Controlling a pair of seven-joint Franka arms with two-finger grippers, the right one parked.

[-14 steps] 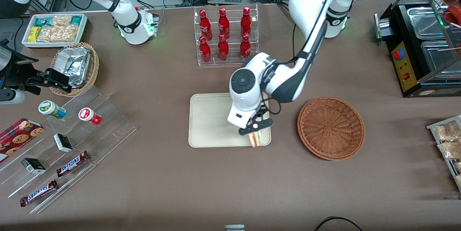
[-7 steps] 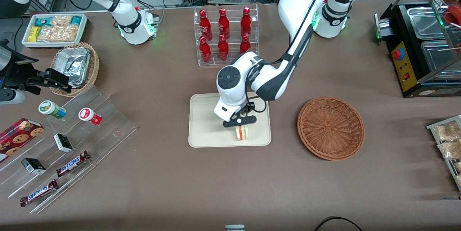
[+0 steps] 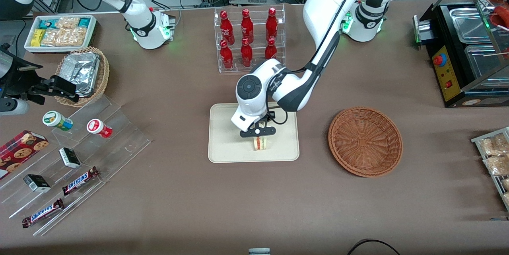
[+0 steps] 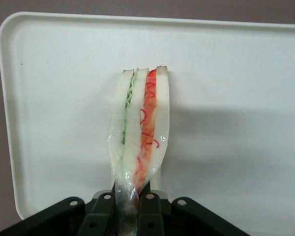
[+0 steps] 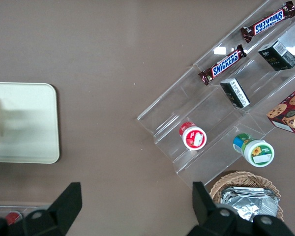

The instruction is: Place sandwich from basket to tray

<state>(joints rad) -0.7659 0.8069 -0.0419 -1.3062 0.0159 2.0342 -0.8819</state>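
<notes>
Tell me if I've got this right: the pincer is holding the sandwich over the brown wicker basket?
Not quite. The pincer is holding the sandwich, but over the cream tray, not the wicker basket, which sits apart toward the working arm's end. The front view shows this.

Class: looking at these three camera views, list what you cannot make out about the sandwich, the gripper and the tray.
1. Sandwich: its gripped end, wrist view, hidden between the gripper jaws.
2. Whether the sandwich touches the tray: front view, arm overhead; no view settles it.
3. Tray: wrist view, one end cut off by the frame edge.
</notes>
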